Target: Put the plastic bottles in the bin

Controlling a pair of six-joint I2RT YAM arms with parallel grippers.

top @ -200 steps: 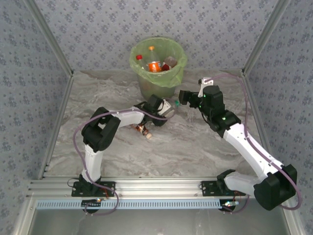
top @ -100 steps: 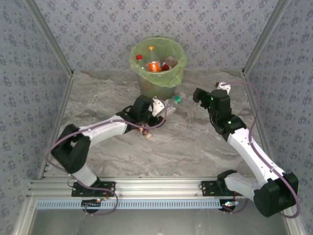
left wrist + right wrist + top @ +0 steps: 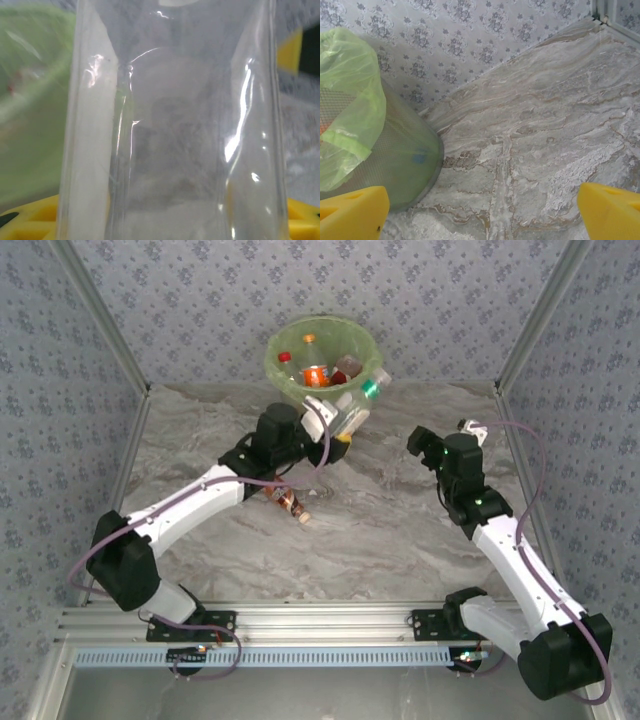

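Note:
My left gripper [image 3: 343, 422] is shut on a clear plastic bottle [image 3: 362, 400] with a green cap, held tilted at the front right rim of the bin [image 3: 290, 390]. In the left wrist view that bottle [image 3: 175, 125] stands right before the lens, between yellow fingers [image 3: 30, 222]. Several bottles [image 3: 316, 373] with red and orange labels lie inside the green-lined bin. A brown bottle [image 3: 290, 503] lies on the table under the left arm. My right gripper [image 3: 415, 440] is open and empty, to the right of the bin [image 3: 400, 160], its fingertips [image 3: 350, 212] wide apart over bare table.
Patterned walls close the table at the back and both sides, with metal posts in the corners. The green bag [image 3: 350, 110] hangs over the bin's rim. The marble table [image 3: 400, 530] is bare but for a brown bottle between the two arms.
The left arm stretched out and lifted the green-capped bottle from beside the bin's base up to its rim. The right arm drew back to the right, away from the bin.

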